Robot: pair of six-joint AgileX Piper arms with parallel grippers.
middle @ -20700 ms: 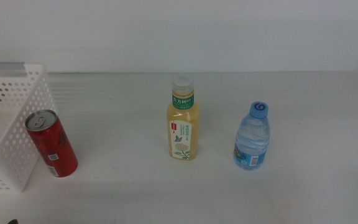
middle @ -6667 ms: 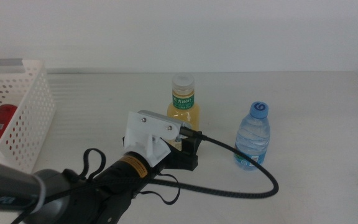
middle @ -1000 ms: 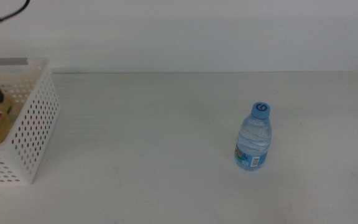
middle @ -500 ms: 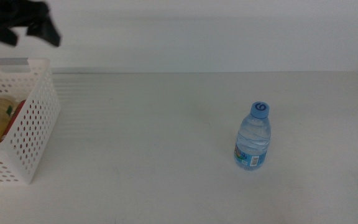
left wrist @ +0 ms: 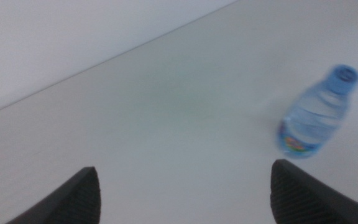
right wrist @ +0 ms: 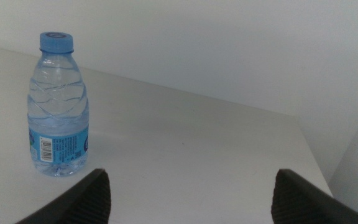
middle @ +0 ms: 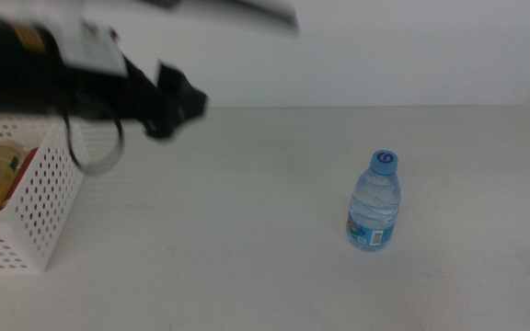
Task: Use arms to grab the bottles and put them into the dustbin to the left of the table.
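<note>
The clear blue-capped water bottle (middle: pixel 374 204) stands upright on the white table (middle: pixel 247 239), right of centre. It also shows in the left wrist view (left wrist: pixel 316 115) and the right wrist view (right wrist: pixel 58 106). My left gripper (middle: pixel 180 104) hangs blurred above the table's far left part, just right of the dustbin (middle: pixel 40 221); its jaws (left wrist: pixel 185 167) are open and hold nothing. The yellow tea bottle (middle: pixel 5 164) and the red can (middle: pixel 28 164) lie inside the dustbin. My right gripper (right wrist: pixel 191 172) is open and empty, low over the table, with the water bottle ahead of it.
A plain white wall rises behind the table's far edge. The left arm's dark cable loop (middle: pixel 95 152) hangs over the dustbin's right wall.
The left arm has swung from above the dustbin out to the right over the table, empty. The tea bottle now lies in the dustbin. The water bottle has not moved.
</note>
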